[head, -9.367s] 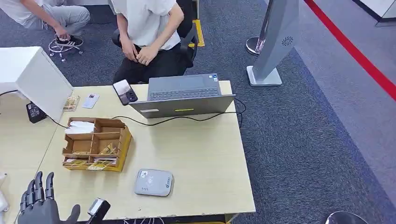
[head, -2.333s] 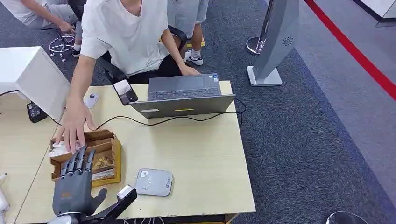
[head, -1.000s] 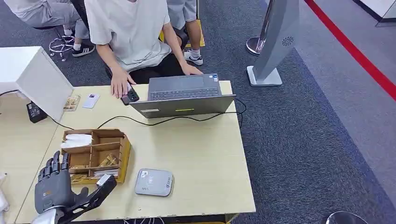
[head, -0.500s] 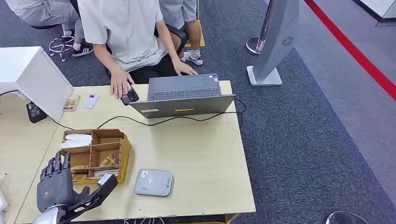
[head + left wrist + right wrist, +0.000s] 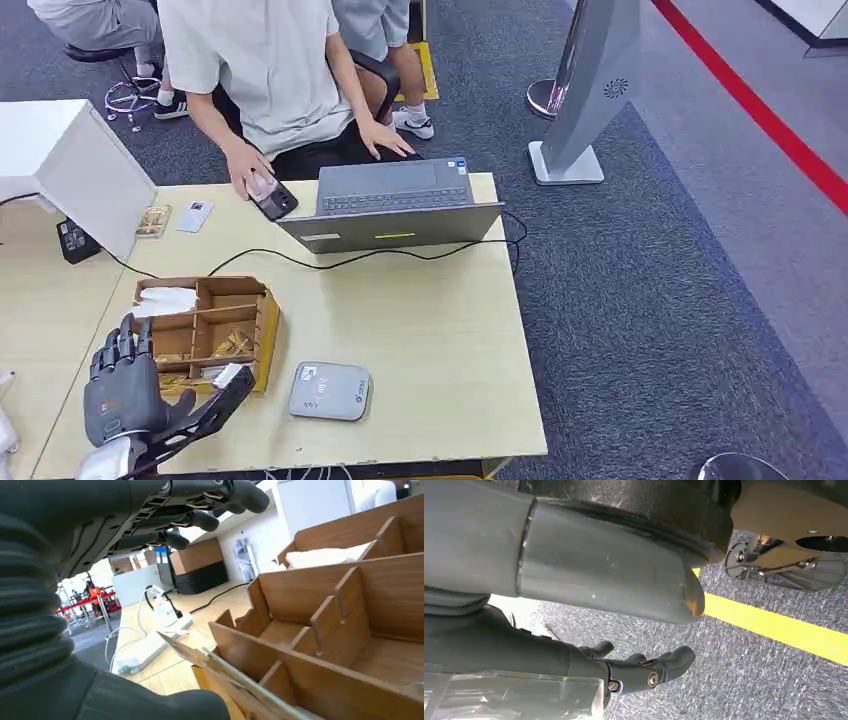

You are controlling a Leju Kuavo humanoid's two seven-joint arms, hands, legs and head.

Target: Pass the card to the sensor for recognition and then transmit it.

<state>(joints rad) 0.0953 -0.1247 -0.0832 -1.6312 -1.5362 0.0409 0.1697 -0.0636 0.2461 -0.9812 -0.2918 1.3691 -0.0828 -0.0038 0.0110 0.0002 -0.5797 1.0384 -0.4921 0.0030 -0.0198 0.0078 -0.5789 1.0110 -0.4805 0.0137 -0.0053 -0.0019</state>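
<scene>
Open grey laptop at far edge of wooden table, black cable trailing just in front of it. Seated person in white T-shirt behind laptop, one hand on black phone left of laptop, other hand just behind it. White box further left. Grey stand and red barrier belt above carpet, right of laptop.
</scene>
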